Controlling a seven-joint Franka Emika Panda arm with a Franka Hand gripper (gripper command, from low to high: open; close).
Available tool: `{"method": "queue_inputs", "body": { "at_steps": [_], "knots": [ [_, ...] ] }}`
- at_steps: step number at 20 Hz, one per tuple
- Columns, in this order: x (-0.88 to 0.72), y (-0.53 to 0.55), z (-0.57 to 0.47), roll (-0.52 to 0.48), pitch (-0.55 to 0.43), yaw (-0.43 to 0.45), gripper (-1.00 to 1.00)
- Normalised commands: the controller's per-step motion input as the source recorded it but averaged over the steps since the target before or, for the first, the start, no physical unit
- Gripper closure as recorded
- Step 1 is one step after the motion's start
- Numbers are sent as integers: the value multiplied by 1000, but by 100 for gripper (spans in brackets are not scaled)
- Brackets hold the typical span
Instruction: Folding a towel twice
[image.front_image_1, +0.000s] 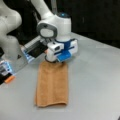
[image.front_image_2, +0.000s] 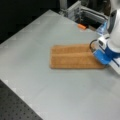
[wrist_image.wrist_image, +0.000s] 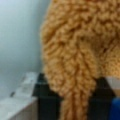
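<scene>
In both front views the towel (image.front_image_1: 52, 83) lies flat on the grey table (image.front_image_1: 95, 82) as a long narrow strip, apparently folded once already with the second fold left, and the gripper (image.front_image_1: 55, 60) sits low over its end nearest the arm's base. In the wrist view, fuzzy cloth (wrist_image.wrist_image: 75, 55) bunches between the black fingers (wrist_image.wrist_image: 46, 100), which appear clamped on it.

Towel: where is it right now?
In both front views the towel lies as a narrow strip on the grey table, gripper at one short end.
</scene>
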Motion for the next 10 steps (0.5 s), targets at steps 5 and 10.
{"method": "queue_inputs", "body": {
  "at_steps": [5,10],
  "knots": [
    [-52,-27,127,28,51,43,100],
    [-56,-70,354,35,189,54,100]
  ]
}}
